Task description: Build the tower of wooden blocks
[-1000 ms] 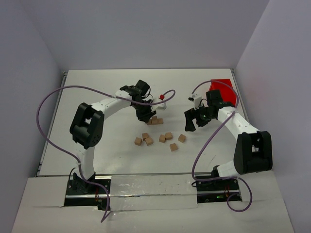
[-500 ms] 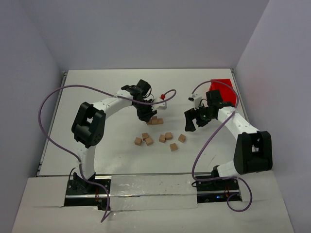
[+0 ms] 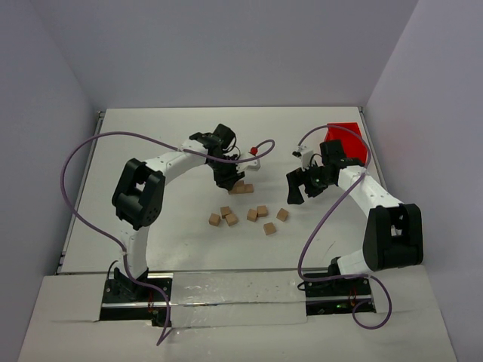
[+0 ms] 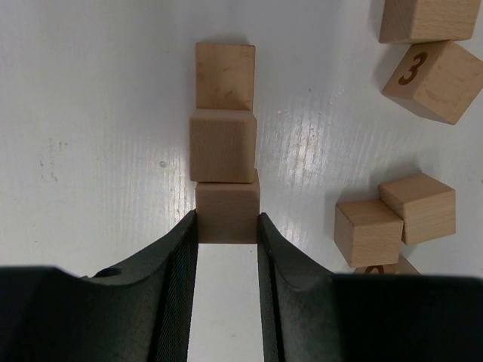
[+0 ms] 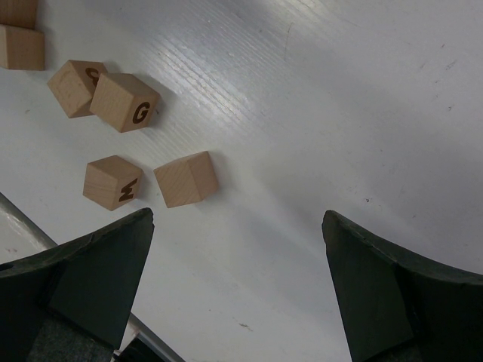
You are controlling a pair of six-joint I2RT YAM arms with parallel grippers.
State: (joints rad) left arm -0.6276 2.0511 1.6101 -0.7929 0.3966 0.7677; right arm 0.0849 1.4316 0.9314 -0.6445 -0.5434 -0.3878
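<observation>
"Which way did the tower's row [image 4: 223,145] lie?"

"On the table [image 4: 90,113], running straight out from the left jaws, which were closed on its nearest block [image 4: 227,215]. The right jaws stood wide open, empty, farther off."

Wood blocks [image 4: 223,145] light tan, some bearing dark-brown characters; bin [image 3: 351,134] red; table [image 3: 151,143] white.

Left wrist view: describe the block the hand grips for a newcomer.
On the white table, find the line of three plain light-tan wooden cubes. It is the end cube nearest the camera, the only one pinched between the left hand's fingers.
</observation>
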